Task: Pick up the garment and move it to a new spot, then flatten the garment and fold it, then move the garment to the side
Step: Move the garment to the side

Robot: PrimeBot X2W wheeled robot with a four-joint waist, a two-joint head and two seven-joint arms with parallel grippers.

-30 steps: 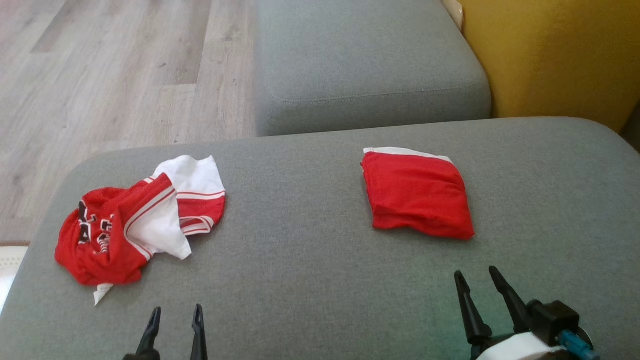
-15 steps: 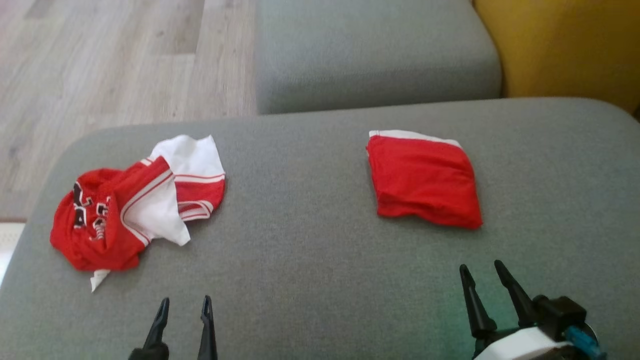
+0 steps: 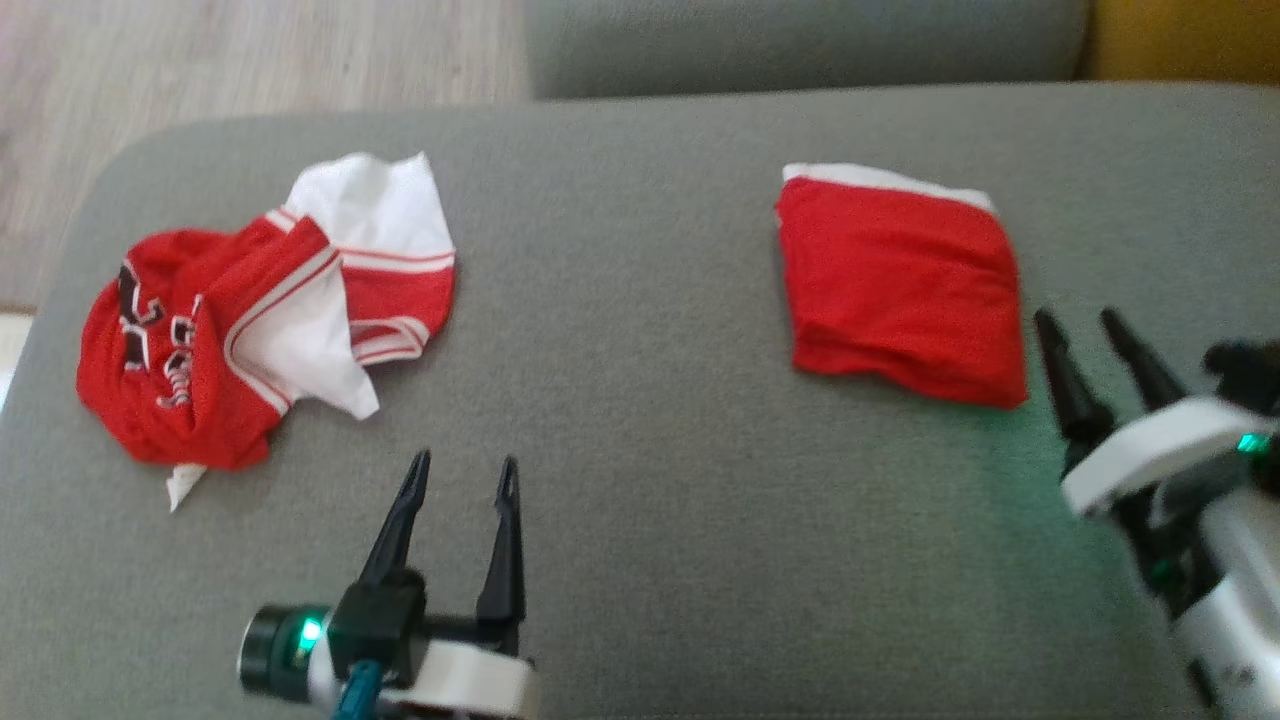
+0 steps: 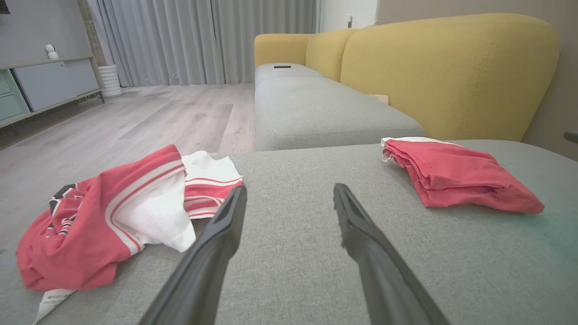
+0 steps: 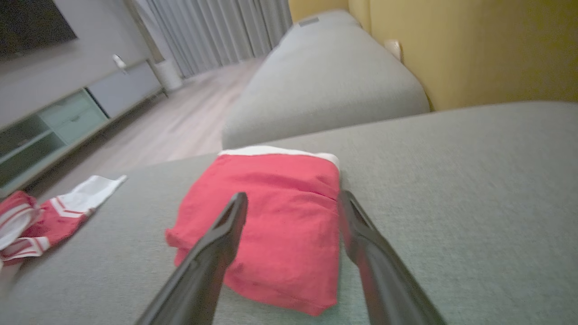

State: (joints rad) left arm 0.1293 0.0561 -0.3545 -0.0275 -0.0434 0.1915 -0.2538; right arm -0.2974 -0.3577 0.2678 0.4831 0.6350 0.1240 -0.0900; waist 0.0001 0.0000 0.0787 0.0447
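Currently, the crumpled garment point(image 3: 200, 350) lies ahead-left of the left gripper point(image 3: 465, 460), apparently awaiting pickup, and the folded red garment point(image 3: 900, 290) sits just beside the right gripper point(image 3: 1076, 316), both grippers parted, empty.

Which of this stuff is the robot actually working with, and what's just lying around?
Job: folded red garment; left hand and right hand, both open; grey cushion they work on.
Lying about: crumpled red-and-white jersey, for now; yellow sofa back; wooden floor.
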